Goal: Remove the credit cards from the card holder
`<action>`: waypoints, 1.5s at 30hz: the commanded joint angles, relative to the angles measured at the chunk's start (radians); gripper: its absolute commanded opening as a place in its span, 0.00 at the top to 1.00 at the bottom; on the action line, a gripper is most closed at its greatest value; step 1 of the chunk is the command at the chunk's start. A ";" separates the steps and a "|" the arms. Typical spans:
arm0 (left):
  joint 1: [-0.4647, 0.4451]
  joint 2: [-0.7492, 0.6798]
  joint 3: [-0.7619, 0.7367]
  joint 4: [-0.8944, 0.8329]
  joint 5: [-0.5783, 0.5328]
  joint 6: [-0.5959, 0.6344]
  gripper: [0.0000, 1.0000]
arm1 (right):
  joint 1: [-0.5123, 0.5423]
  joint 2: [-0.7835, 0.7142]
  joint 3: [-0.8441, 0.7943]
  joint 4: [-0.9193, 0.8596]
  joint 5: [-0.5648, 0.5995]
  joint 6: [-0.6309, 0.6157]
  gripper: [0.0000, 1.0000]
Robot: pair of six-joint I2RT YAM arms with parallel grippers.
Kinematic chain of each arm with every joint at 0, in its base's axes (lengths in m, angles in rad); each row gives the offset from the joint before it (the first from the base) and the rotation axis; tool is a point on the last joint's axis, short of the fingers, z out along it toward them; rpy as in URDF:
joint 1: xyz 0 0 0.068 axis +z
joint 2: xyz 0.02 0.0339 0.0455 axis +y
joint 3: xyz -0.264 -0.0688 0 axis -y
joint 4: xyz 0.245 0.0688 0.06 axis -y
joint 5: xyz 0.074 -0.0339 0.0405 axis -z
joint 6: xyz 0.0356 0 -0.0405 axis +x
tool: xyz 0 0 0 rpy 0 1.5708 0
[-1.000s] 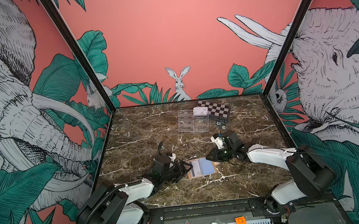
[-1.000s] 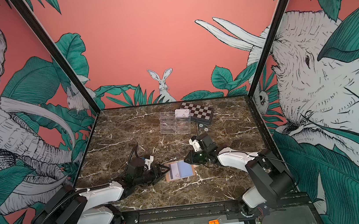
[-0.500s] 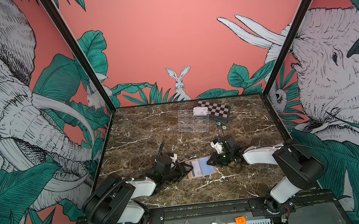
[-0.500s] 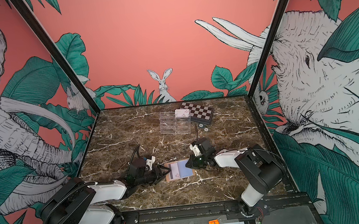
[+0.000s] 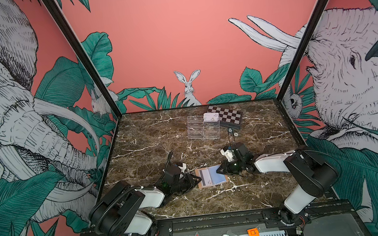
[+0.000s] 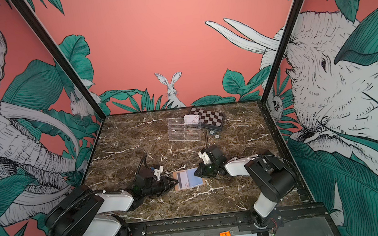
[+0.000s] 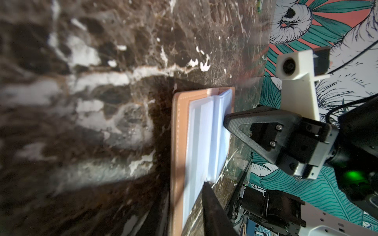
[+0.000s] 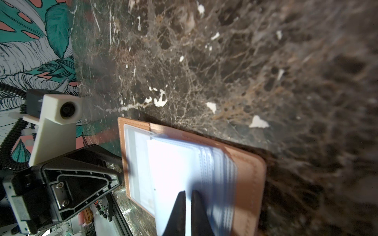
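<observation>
Your closed right hand (image 5: 218,171) pins the card holder (image 5: 214,179) sleeves, likely so the left hand (image 5: 198,180), grip unclear, can pull the card (image 5: 205,177) at the holder's edge.

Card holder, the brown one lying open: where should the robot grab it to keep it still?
Probably the tan border on its left side, coming in low from the left, where the left gripper is. The card holder lies flat and open, and that border pokes out past the pale sleeves. The right gripper, shut, is at the sleeves on the right.
</observation>
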 commanded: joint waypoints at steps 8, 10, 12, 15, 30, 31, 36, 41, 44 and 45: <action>-0.001 -0.027 -0.020 0.022 -0.017 0.010 0.83 | 0.006 0.042 -0.014 -0.057 0.040 -0.013 0.91; -0.002 -0.029 -0.021 0.027 -0.019 0.011 0.85 | 0.006 0.041 -0.014 -0.059 0.039 -0.014 0.91; -0.002 -0.031 -0.021 0.027 -0.021 0.012 0.88 | 0.006 0.042 -0.013 -0.063 0.041 -0.016 0.91; -0.002 -0.039 -0.029 0.042 -0.026 0.007 0.90 | 0.006 0.042 -0.013 -0.067 0.042 -0.016 0.92; -0.002 -0.127 -0.023 -0.047 -0.035 0.061 1.00 | 0.005 -0.079 0.027 -0.148 0.080 -0.008 0.81; -0.002 -0.139 -0.018 -0.070 -0.037 0.071 1.00 | 0.005 -0.088 0.031 -0.155 0.080 -0.012 0.80; -0.002 -0.179 -0.003 -0.127 -0.038 0.102 1.00 | 0.001 -0.142 0.034 -0.201 0.116 -0.022 0.76; -0.002 -0.178 0.001 -0.122 -0.029 0.107 1.00 | 0.000 -0.161 0.039 -0.252 0.138 -0.046 0.77; -0.002 -0.172 0.012 -0.128 -0.023 0.116 1.00 | 0.000 -0.156 0.032 -0.264 0.140 -0.046 0.78; -0.002 -0.170 0.014 -0.128 -0.022 0.117 1.00 | 0.000 -0.156 0.027 -0.264 0.149 -0.042 0.78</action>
